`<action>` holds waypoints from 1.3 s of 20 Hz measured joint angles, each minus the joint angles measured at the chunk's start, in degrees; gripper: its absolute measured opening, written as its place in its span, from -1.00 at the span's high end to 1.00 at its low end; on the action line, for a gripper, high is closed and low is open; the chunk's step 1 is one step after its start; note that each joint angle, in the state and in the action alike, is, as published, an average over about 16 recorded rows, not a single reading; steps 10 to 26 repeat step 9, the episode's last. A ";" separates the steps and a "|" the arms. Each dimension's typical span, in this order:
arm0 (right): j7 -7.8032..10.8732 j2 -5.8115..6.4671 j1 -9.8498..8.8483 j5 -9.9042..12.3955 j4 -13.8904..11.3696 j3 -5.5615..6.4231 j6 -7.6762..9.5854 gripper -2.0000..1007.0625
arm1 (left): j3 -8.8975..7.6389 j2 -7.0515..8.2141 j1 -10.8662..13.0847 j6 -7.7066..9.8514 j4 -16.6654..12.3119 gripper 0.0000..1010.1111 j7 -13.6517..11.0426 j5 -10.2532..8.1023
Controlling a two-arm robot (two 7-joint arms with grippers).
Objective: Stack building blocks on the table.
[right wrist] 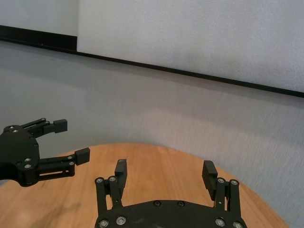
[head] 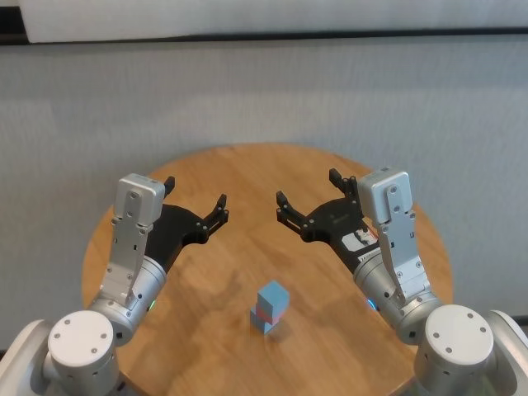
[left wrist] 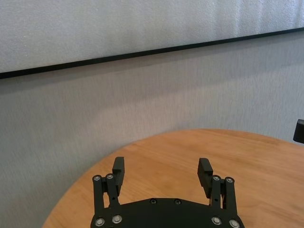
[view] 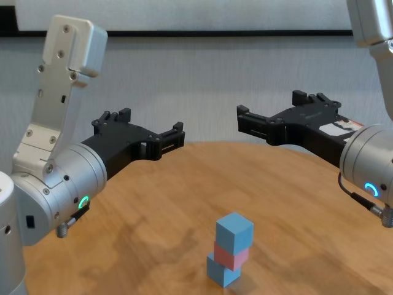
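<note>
You see three building blocks in one little tower near the front of the table (head: 330, 169), a bit to the right of the middle; a light blue block (view: 222, 271) sits at the bottom, touching the wood; the pink block (view: 232, 255) sits on top of it; another light blue block, the top block (view: 234, 232), sits on the pink one; the blocks are turned a little, so their corners do not line up; nothing else touches the tower.

Your left gripper (head: 196, 202) hangs in the air over the left side of the table, well behind the tower; its fingers (left wrist: 118, 172) are spread wide apart and hold nothing; from the left wrist you see only bare wood and the grey wall between them.

Your right gripper (head: 309, 198) hangs over the right side of the table, also well behind the tower; its fingers (right wrist: 120, 170) are wide apart too and hold nothing.

The two grippers point forward toward the far wall, angled inward, with a gap between them; both float above the wood and do not touch it; from the right wrist you can see the left gripper farther off, with its fingers apart.
</note>
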 joint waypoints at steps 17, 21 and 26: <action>-0.04 -0.02 -0.01 0.03 0.03 0.02 -0.03 -0.99 | 0.00 0.02 0.04 -0.13 -0.02 -0.98 0.07 -0.02; -0.04 -0.02 -0.01 0.03 0.03 0.02 -0.03 -0.99 | 0.00 0.02 0.04 -0.13 -0.02 -0.98 0.07 -0.02; -0.04 -0.02 -0.01 0.03 0.03 0.02 -0.03 -0.99 | 0.00 0.02 0.04 -0.13 -0.02 -0.98 0.07 -0.02</action>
